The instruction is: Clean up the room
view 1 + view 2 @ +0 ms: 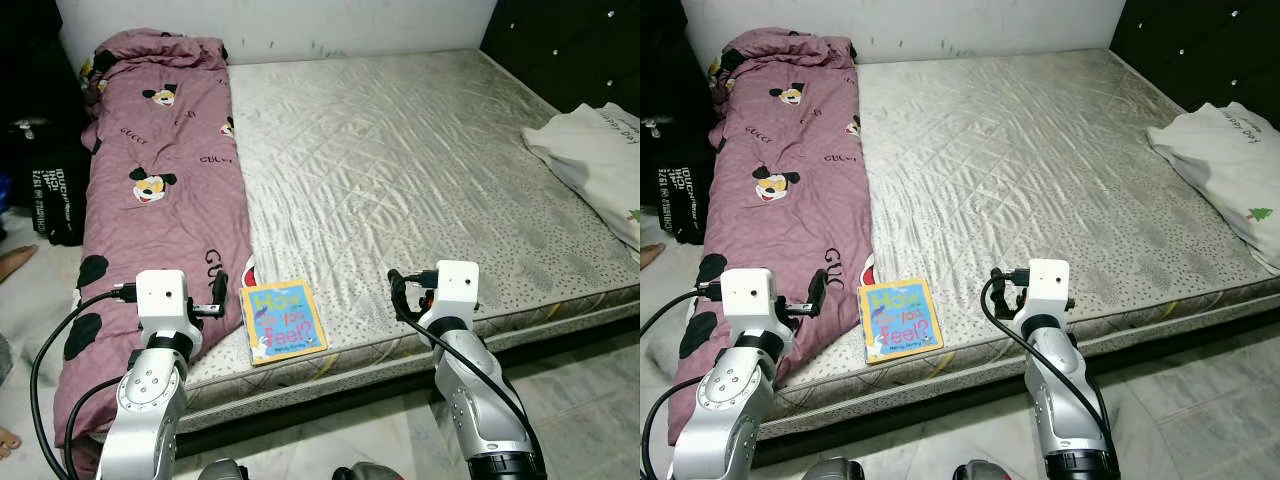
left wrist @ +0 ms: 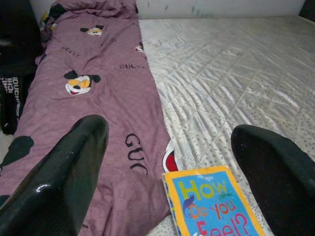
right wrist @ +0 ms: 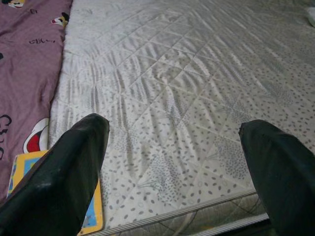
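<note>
A wide bare mattress (image 1: 400, 150) filled the scene, its near edge running just past both arms, with tiled floor (image 1: 590, 400) below. A mauve cartoon-print duvet (image 1: 160, 190) lay rolled along the robot's-left side, spilling over the near corner; a white pillow (image 1: 600, 160) sat at the right edge. The middle stretch lay open.

A children's book (image 1: 283, 320) rested flat by the near edge, touching the duvet's side, its long axis running roughly away from the robot, title upright to the robot, slightly turned.

The left gripper (image 2: 167, 177) hovered over the duvet beside the book, fingers (image 2: 59, 177) spread wide, holding nothing. The right gripper (image 3: 172, 167) hung above the mattress edge, equally wide and empty.

The eye views and the left wrist view showed a black bag (image 1: 50, 190) by the bed; the right wrist view caught just the book's corner (image 3: 19, 164)
</note>
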Tool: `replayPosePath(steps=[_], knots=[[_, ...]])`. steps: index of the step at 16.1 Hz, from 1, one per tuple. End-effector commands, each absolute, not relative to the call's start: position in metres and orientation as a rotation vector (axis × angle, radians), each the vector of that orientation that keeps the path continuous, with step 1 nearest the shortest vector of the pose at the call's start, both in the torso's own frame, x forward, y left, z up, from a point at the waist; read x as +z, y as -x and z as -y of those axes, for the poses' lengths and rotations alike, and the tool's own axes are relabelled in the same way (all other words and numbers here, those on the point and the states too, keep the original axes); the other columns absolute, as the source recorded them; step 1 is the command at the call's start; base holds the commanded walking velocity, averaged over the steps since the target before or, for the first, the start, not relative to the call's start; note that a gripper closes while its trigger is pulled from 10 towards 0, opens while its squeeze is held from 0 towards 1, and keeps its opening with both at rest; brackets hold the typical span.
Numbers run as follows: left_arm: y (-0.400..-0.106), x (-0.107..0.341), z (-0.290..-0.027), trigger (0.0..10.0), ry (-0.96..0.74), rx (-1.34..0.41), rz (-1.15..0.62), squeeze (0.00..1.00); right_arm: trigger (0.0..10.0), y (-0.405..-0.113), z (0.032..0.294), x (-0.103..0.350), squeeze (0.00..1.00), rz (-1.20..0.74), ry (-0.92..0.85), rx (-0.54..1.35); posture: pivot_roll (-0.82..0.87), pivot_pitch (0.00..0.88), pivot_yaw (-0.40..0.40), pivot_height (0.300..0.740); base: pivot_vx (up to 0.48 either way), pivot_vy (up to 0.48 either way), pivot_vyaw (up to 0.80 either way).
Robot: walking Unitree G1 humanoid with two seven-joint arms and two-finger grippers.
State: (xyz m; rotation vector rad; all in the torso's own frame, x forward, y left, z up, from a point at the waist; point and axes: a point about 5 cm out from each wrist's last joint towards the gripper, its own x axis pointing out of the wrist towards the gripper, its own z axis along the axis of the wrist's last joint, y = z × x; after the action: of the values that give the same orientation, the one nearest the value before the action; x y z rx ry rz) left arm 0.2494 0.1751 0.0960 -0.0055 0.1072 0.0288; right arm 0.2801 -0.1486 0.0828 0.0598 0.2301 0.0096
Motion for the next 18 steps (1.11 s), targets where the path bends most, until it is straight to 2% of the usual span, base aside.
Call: replayPosePath(steps=[1,8,18], knots=[[-0.2502,0.0952,-0.1766,10.0,0.012,0.043,-0.118,0.0,10.0,-0.2817,0.1473,0.0829,0.0,-0.236,-0.052,0.023,0.01,0.106,-0.031,0.688,0.0,0.0,0.0],[-0.2525,0.096,-0.1763,10.0,0.016,0.048,-0.116,0.0,10.0,-0.2841,0.1475,0.0837,0.0,-0.231,-0.051,0.027,0.01,0.108,-0.032,0.624,0.0,0.0,0.0],[-0.2537,0.0968,-0.1756,10.0,0.031,0.044,-0.11,0.0,10.0,-0.2856,0.1453,0.0815,0.0,-0.244,-0.032,0.045,0.01,0.099,-0.039,0.624,0.0,0.0,0.0]])
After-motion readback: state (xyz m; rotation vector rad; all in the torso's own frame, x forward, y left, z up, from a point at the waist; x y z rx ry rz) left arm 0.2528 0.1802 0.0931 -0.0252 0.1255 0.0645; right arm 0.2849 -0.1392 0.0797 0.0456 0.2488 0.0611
